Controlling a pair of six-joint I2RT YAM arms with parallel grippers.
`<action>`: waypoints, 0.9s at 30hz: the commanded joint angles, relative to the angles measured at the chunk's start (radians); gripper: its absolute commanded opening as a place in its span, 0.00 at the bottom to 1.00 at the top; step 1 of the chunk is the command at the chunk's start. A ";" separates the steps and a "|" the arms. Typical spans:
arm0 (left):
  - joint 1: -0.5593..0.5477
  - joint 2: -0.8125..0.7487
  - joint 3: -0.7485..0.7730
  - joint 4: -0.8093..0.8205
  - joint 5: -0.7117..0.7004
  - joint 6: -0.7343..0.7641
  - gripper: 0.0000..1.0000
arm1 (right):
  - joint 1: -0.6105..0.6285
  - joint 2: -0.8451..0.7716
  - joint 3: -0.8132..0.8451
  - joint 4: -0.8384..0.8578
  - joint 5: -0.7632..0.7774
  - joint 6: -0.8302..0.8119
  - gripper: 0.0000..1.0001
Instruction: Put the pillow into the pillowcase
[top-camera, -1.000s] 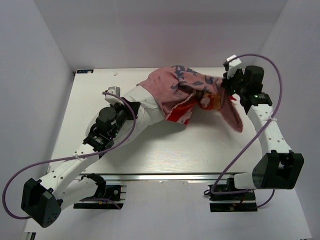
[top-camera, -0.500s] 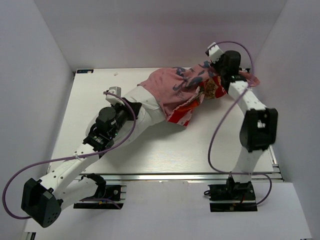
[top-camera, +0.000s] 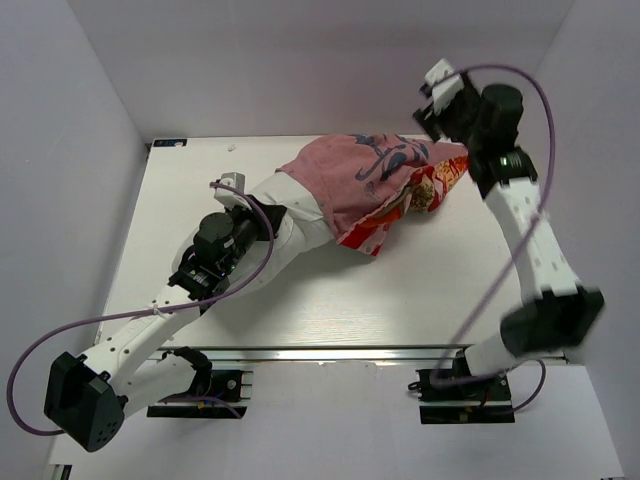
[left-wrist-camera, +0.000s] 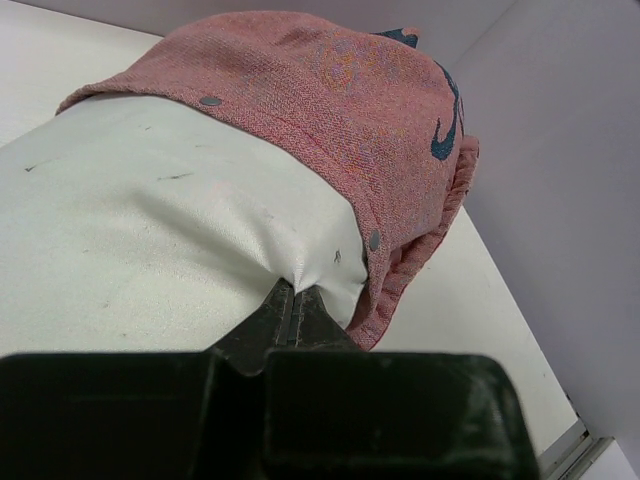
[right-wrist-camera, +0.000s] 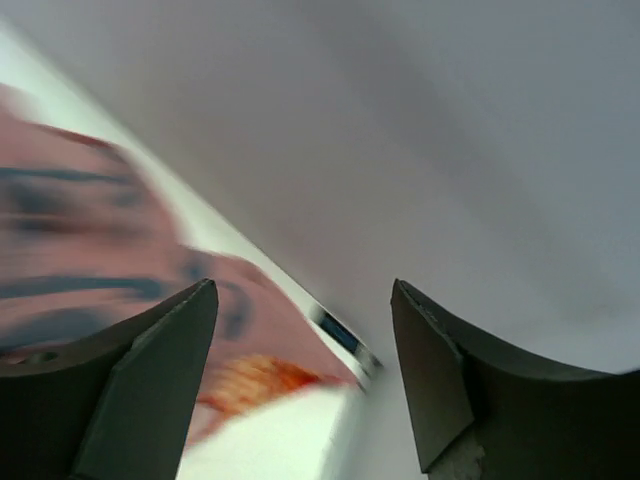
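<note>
Pillow (top-camera: 292, 222): white and plump, lying slantwise on the worktop (top-camera: 190, 180), its near-left end bare, its far-right end inside the case.
Pillowcase (top-camera: 352, 172): pulled over the pillow's far end, dull pink side with dark marks facing up; the bright red and yellow print shows along the near-right edge, where the cloth lies loose on the worktop.
Case mouth: in the left wrist view its hem crosses the pillow (left-wrist-camera: 150, 230) in a curve, with the pillowcase (left-wrist-camera: 330, 90) rising behind it like a hood.
Left fingers (left-wrist-camera: 293, 315): pressed together, pinching a small pucker of the pillow's white fabric at its lower edge, just beside the case hem.
Left fingers, top view (top-camera: 262, 214): at the bare end of the pillow, the arm reaching in from the near left.
Right fingers (right-wrist-camera: 440, 390): spread wide, nothing between them.
Right fingers, top view (top-camera: 442, 100): raised over the far right corner of the worktop, above and beyond the end of the case.
Pillowcase against right fingers: in the right wrist view the pillowcase (right-wrist-camera: 90, 230) is a blur lying beyond the left finger, with its edge and the white wall showing through the gap.
Contact on the right: none visible; the cloth lies apart from the fingertips.
</note>
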 joint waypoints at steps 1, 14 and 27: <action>0.006 0.004 0.041 0.110 0.049 -0.020 0.00 | 0.142 -0.215 -0.205 -0.191 -0.372 0.086 0.73; 0.009 0.018 0.052 0.107 0.063 -0.022 0.00 | 0.485 -0.473 -0.805 -0.121 -0.281 -0.488 0.89; 0.009 0.005 0.057 0.102 0.068 -0.031 0.00 | 0.480 -0.247 -0.738 -0.038 -0.235 -0.829 0.81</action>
